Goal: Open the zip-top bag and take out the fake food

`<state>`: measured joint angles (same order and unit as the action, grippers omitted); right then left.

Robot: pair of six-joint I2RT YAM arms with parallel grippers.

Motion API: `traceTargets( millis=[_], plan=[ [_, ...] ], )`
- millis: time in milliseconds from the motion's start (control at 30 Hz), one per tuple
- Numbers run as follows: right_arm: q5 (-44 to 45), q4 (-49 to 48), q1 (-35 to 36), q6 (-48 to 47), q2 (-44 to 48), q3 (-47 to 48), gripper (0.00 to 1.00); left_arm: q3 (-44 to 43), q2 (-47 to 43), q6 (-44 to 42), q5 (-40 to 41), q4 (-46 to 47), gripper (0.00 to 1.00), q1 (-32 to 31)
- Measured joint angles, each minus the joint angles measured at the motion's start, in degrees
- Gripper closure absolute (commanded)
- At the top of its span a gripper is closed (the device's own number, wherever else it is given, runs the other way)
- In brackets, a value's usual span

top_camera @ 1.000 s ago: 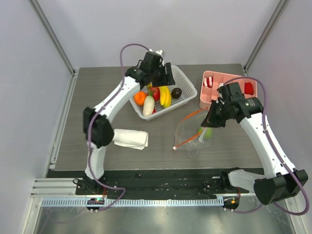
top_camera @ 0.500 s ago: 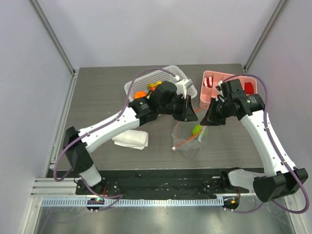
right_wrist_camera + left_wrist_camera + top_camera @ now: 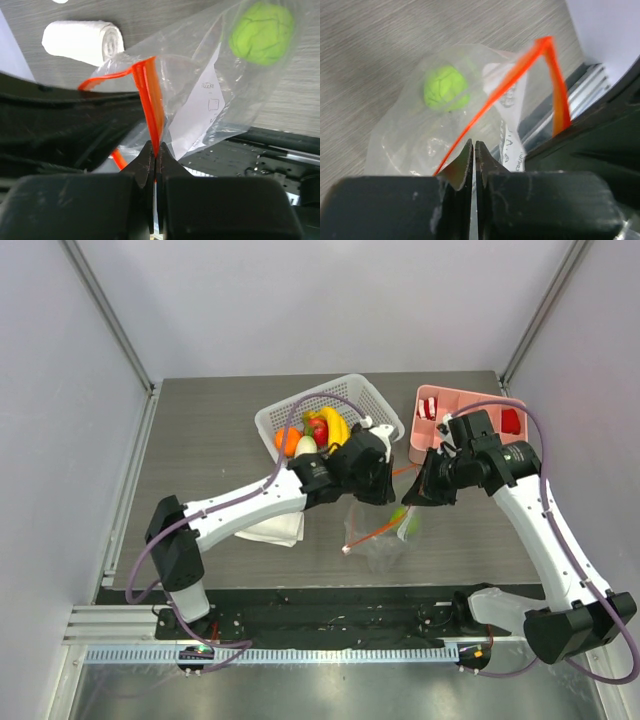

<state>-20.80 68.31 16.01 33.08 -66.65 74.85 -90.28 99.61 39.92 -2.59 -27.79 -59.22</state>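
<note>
The clear zip-top bag [image 3: 378,540] hangs open between my two grippers over the table, with a green apple [image 3: 400,514] inside it. My right gripper [image 3: 415,495] is shut on the orange zip strip [image 3: 150,90], which enters between its fingertips. My left gripper [image 3: 380,490] is at the opposite lip. Its jaws are pressed together, and the other half of the strip [image 3: 490,100] runs taut to its left finger. The apple [image 3: 446,88] lies beyond those fingers. The rest of the fake food, bananas [image 3: 335,428], an orange [image 3: 288,440] and a red apple [image 3: 318,430], lies in the white basket [image 3: 300,398].
A pink compartment tray [image 3: 450,400] holding red-and-white striped pieces [image 3: 428,410] stands at the back right, close to the right arm. A rolled white cloth [image 3: 265,530] lies under the left forearm. The basket stands just behind the left gripper.
The left arm swung from over the basket down to the bag's mouth and its jaws closed. The bag and the apple shifted slightly left. The right gripper kept its grip.
</note>
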Motion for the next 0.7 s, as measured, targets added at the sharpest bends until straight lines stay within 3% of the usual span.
traceTargets(
  millis=[333, 700],
  plan=[
    [-3.3, -3.7, 0.8, 5.7, 0.8, -2.4, 0.99, -1.3, 1.0, -3.0, 18.1, -4.2, 1.0, -7.9],
    [-4.5, -5.3, 0.7, 7.4, 0.8, -3.4, 0.99, 6.7, 3.1, -5.0, 23.1, 5.9, 1.0, -7.9]
  ],
)
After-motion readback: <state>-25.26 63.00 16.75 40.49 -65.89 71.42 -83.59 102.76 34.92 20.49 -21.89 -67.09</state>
